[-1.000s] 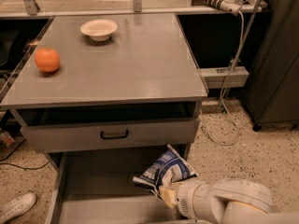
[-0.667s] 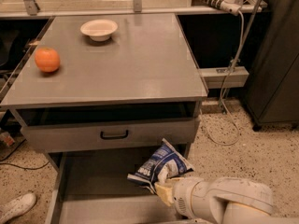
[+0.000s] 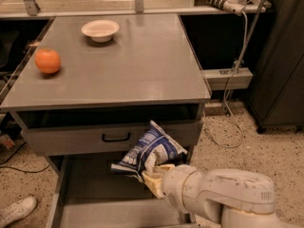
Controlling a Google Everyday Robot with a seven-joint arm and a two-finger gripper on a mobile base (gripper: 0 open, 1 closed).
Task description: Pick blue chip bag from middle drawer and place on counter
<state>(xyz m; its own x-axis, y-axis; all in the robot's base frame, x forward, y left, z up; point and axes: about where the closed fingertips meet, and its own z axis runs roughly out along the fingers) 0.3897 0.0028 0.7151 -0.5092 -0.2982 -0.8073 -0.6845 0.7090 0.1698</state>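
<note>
The gripper (image 3: 154, 176) is closed on the lower edge of the blue chip bag (image 3: 151, 150). The bag rises tilted above and left of it, clear of the middle drawer (image 3: 90, 189), whose floor lies below and to its left. Held by one edge, the bag probably clears the drawer front (image 3: 71, 139) just behind it, though the grip itself is partly hidden. The counter (image 3: 133, 70) lies above and beyond the gripper. Its orange (image 3: 47, 61) and white bowl (image 3: 99, 30) sit well away to the left, so the nearer right side looks the easiest place to set the bag down.
</note>
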